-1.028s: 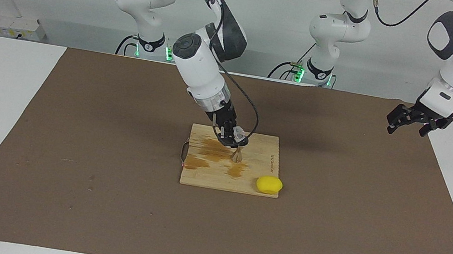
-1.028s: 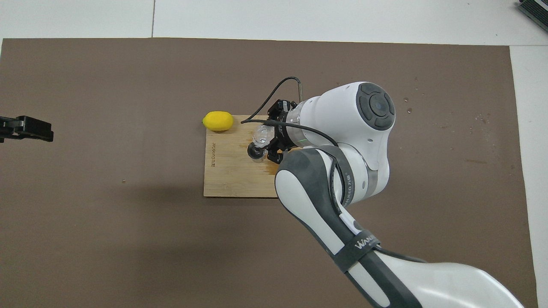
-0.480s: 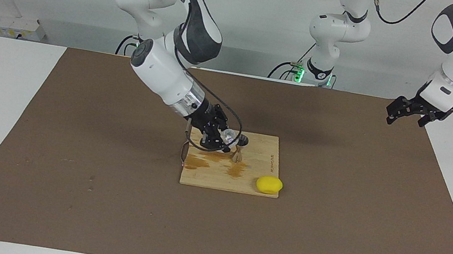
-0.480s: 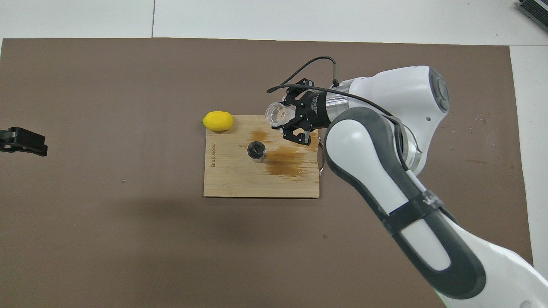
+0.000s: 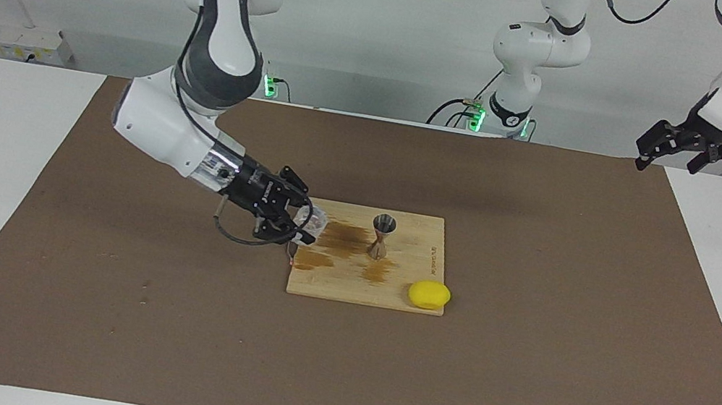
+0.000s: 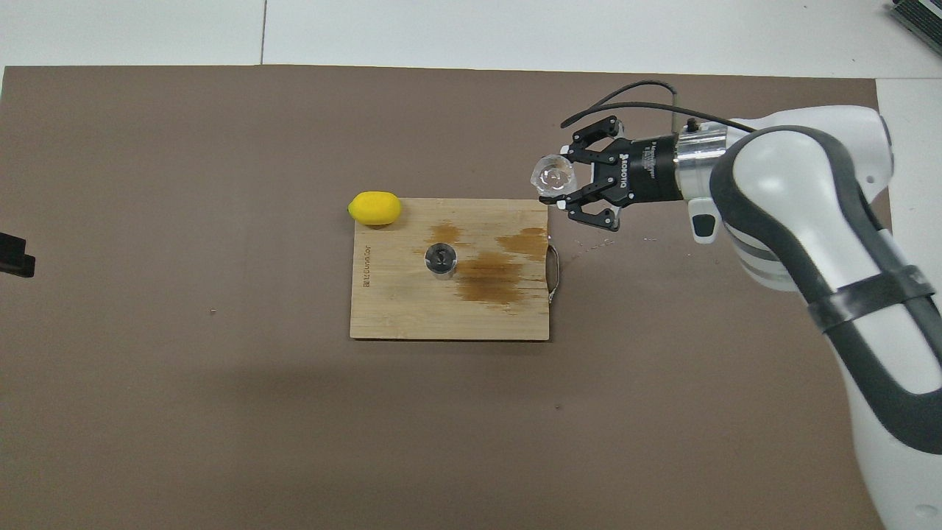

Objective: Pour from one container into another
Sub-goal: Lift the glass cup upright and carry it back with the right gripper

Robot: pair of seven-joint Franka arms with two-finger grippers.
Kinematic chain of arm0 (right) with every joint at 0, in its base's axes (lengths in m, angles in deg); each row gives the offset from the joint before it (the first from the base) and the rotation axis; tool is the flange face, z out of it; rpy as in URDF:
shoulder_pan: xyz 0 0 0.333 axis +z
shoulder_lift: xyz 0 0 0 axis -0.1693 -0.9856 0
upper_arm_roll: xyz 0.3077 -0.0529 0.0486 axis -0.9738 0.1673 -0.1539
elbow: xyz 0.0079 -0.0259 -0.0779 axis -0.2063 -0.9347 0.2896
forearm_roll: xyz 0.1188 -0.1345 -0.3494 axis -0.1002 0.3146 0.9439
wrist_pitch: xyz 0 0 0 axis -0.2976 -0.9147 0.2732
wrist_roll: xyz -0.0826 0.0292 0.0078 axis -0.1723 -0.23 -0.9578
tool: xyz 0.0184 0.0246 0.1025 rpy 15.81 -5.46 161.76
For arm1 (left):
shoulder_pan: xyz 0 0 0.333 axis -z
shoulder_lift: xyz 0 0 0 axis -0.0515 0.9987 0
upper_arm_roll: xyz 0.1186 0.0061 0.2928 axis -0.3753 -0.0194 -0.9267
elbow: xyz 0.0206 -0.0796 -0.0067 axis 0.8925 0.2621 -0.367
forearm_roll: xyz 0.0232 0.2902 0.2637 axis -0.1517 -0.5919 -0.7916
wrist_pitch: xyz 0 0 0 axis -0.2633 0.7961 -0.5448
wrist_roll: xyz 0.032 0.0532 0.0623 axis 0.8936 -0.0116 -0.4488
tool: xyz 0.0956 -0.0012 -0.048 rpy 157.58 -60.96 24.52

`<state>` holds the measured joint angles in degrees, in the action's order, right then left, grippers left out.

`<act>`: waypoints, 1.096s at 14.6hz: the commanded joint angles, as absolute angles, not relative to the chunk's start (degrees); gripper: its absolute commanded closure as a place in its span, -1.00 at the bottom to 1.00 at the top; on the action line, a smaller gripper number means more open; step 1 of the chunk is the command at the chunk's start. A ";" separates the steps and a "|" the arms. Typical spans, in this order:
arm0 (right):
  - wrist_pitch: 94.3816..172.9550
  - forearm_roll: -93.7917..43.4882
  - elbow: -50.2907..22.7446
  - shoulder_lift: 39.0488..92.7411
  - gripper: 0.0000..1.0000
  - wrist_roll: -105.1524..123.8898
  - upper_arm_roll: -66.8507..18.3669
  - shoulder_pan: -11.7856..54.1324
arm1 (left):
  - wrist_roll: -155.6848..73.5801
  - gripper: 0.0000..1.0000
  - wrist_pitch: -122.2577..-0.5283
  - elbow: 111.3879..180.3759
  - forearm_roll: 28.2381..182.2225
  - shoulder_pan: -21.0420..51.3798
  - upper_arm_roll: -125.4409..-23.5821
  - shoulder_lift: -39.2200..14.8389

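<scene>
Right gripper [image 5: 303,224] clamped on glass cup [image 5: 314,222], tipped sideways over board [image 5: 354,289] edge, apparently drawn clear of upright jigger [image 5: 382,235] mid-board amid spill stains; left gripper [image 5: 690,144] waits open, raised at its table end.

White, rounded arms with dark grey panels, silver wrist rings, looping black cables and black linked claws.

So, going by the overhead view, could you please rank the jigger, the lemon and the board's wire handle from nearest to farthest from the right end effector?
From the right end effector, shut on the glass:
1. Wire handle, at the board's edge toward the right arm's end.
2. Jigger, mid-board.
3. Lemon, at the board's corner toward the left arm's end.
</scene>
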<state>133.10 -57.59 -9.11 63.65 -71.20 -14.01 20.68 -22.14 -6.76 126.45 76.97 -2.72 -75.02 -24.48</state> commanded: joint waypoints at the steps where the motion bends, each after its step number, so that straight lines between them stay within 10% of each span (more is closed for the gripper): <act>1: 130.16 -61.88 -15.65 67.87 1.00 -64.91 -14.84 14.87 | -22.01 -1.00 -5.71 126.16 77.19 -5.74 -72.02 -24.71; 10: 117.96 -66.54 -27.61 71.31 1.00 -51.29 -14.84 -3.68 | -22.27 -1.00 -9.85 125.89 77.02 -7.85 -69.81 -24.27; 16: 110.20 -67.34 -27.88 62.97 1.00 -38.46 -14.84 -10.20 | -22.10 -1.00 -9.93 126.07 77.10 -10.41 -67.26 -24.18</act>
